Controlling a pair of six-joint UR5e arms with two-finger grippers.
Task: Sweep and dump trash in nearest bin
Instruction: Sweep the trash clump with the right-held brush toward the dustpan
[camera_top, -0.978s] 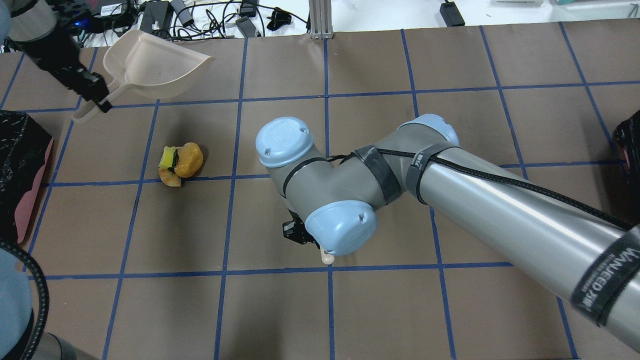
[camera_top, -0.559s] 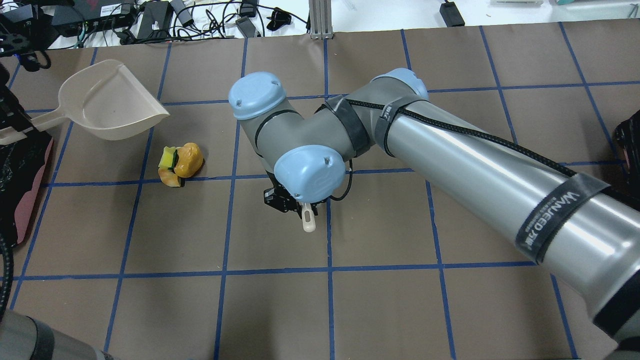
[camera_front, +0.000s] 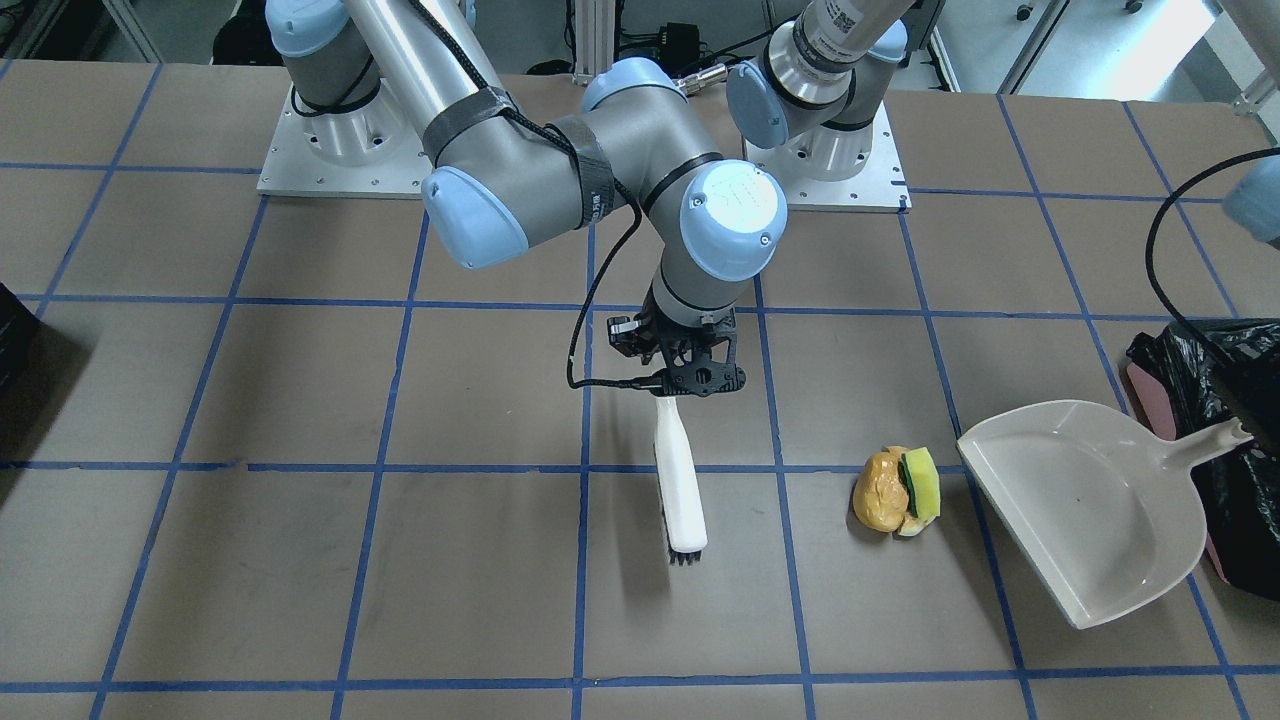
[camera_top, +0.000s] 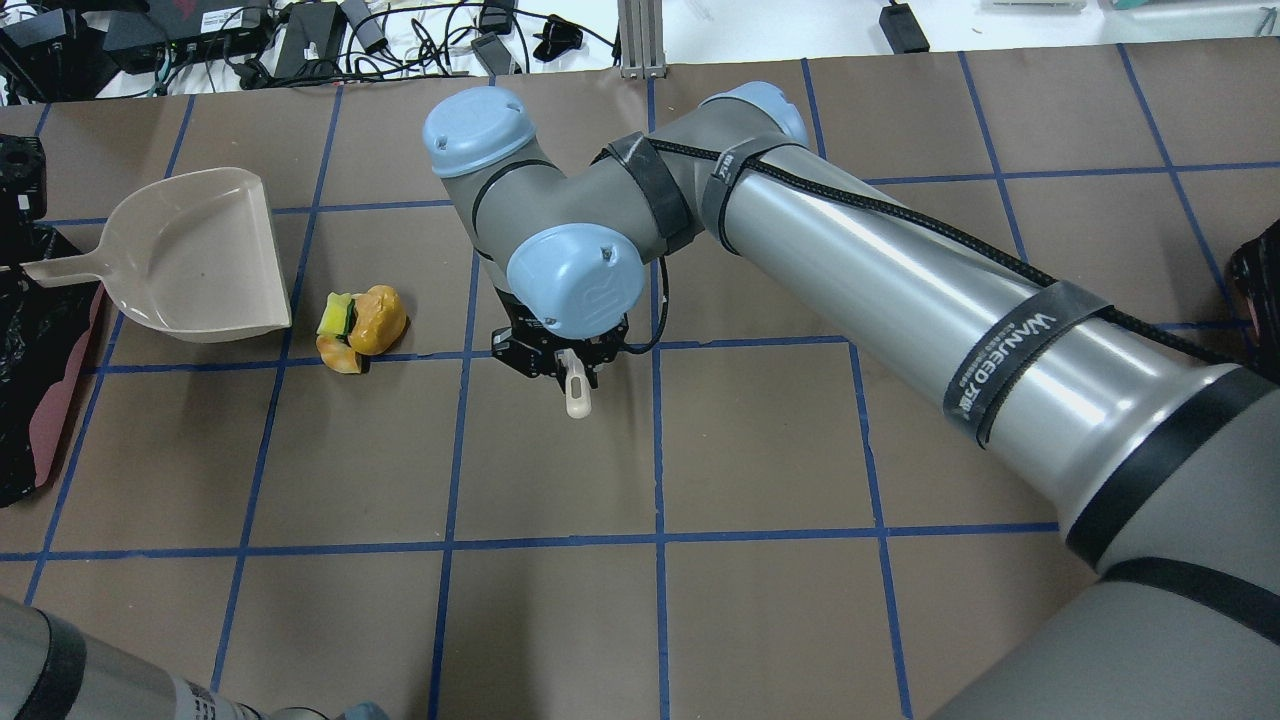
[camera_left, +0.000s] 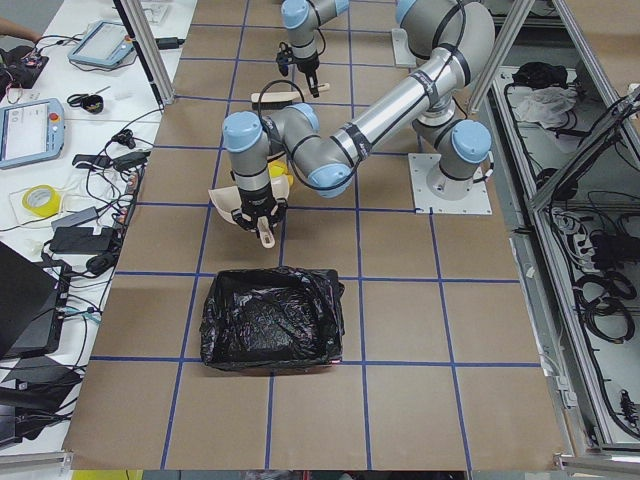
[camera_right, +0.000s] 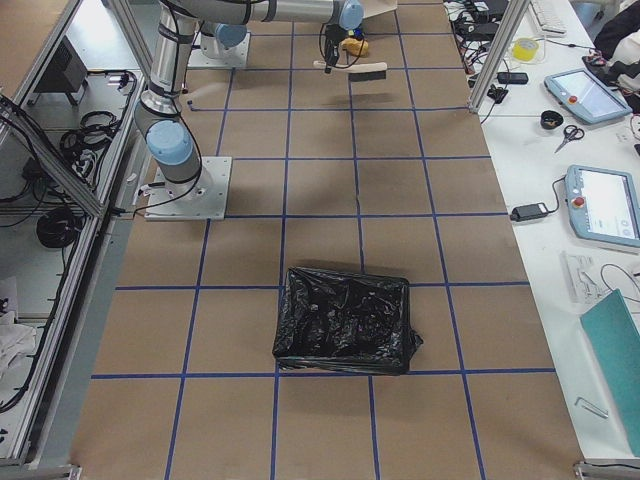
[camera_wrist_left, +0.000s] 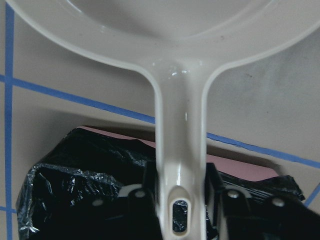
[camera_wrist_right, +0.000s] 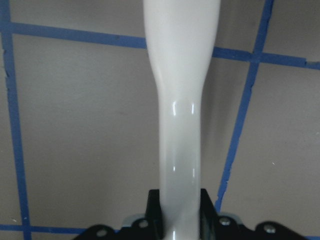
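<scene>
Likely light and apt to roll, so best swept rather than gripped, the trash (camera_top: 360, 325) lay just beside the dustpan (camera_top: 190, 260) near the bin (camera_top: 40, 340); the left gripper (camera_wrist_left: 180, 180) clamped the dustpan's handle, the right gripper (camera_front: 690, 385) the brush (camera_front: 680, 480).

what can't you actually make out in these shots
Bristles of the brush: hidden under the right arm wrist, overhead view.
The left gripper: mostly cut off by the overhead view's left edge.
The bin: cut by that same edge.
The trash: too small in both side views.
Whether the dustpan lip touches the table: unclear.
</scene>
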